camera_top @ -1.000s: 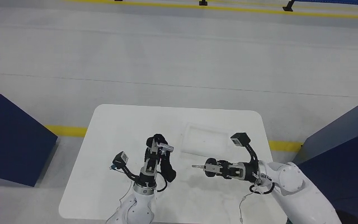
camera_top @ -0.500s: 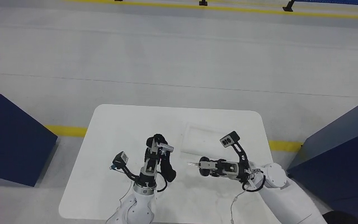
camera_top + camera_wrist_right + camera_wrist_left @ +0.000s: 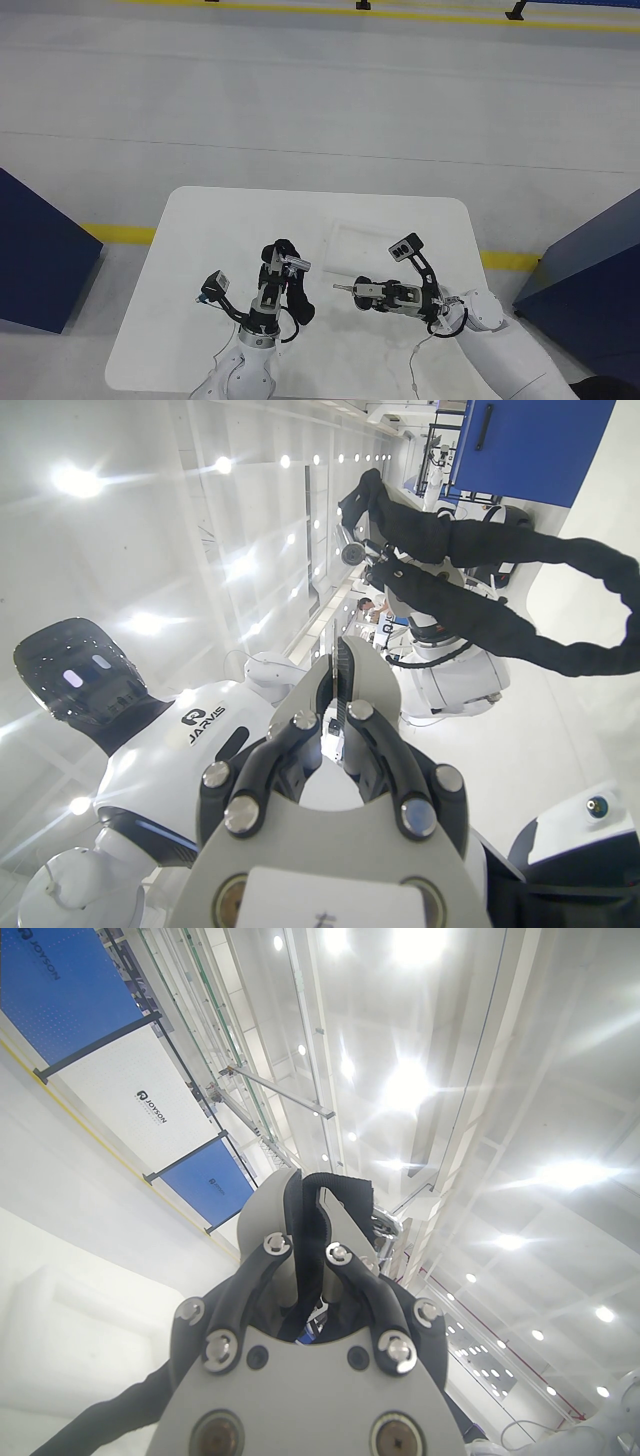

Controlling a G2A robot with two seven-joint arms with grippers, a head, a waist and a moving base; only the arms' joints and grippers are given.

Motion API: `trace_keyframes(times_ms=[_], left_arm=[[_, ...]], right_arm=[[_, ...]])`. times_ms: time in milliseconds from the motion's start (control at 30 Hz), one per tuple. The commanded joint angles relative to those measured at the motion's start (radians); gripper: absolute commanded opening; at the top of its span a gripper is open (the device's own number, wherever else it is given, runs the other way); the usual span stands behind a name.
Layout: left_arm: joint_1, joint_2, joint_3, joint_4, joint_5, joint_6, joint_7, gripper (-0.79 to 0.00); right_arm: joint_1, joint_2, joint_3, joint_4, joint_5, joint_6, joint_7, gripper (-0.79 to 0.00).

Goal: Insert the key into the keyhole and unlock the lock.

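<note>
As the right claw [image 3: 339,662] pinches it, the slim key [image 3: 344,288] gleams.

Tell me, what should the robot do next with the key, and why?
Probably ease the right gripper toward the left gripper, lining the key up with the lock: a gap separates key tip and lock, so nothing is inserted yet.

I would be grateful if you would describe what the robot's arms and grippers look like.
Both arms have smooth white rounded shells, the right arm and the left arm, turning black toward the wrists. The left gripper and right gripper share grey metal bodies, black linkage bars with silver screws, and pale grey tapered fingers. A black fabric-sleeved cable loops by the left wrist.
</note>
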State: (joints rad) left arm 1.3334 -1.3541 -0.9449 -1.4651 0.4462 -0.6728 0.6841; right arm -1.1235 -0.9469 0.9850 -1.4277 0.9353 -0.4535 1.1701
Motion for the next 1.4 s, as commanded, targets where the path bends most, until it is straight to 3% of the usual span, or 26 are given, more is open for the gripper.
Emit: trace_keyframes(times_ms=[0, 467, 1367], left_arm=[[0.000, 0.000, 0.000, 0.000, 0.000, 0.000, 0.000, -0.785], [0.000, 0.000, 0.000, 0.000, 0.000, 0.000, 0.000, -0.785], [0.000, 0.000, 0.000, 0.000, 0.000, 0.000, 0.000, -0.785]], right_arm=[[-0.005, -0.002, -0.001, -0.004, -0.007, 0.002, -0.027, -0.785], [0.050, -0.066, -0.084, 0.062, 0.110, 0.100, -0.039, -0.785], [0.094, -0.135, -0.087, 0.123, 0.082, 0.123, -0.035, -0.785]])
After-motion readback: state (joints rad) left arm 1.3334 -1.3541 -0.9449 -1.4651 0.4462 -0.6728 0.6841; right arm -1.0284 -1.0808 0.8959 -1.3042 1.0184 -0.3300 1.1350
